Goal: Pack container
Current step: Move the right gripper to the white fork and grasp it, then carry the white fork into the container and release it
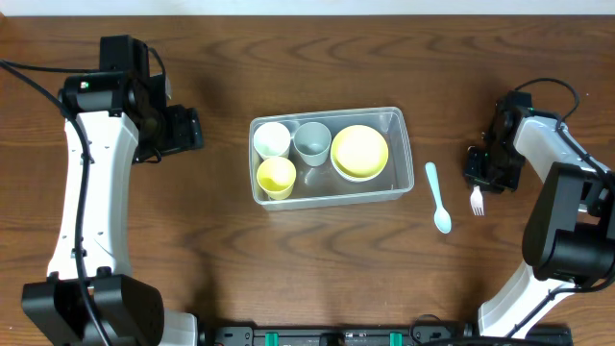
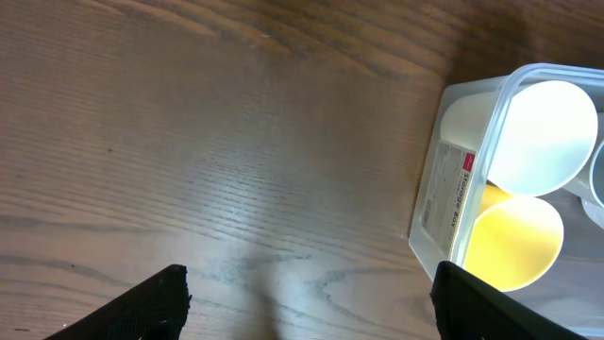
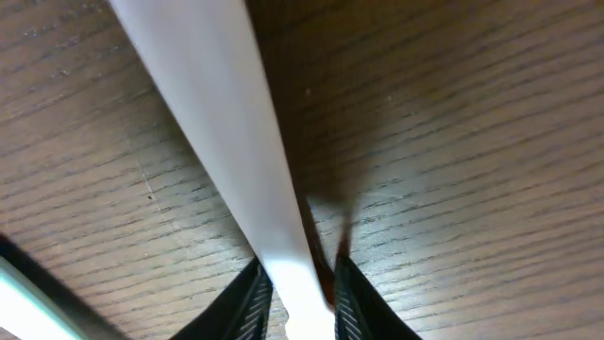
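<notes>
The clear container sits mid-table and holds a white cup, a grey cup, a yellow cup and a yellow bowl. My left gripper is open and empty, to the left of the container; its wrist view shows the container's labelled end wall off to the right. My right gripper is low over the table at the right, closing on the handle of a white fork. The right wrist view shows the handle between the fingers.
A light blue spoon lies on the wood table between the container and the fork. The left wrist view also shows the white cup and the yellow cup through the container's end.
</notes>
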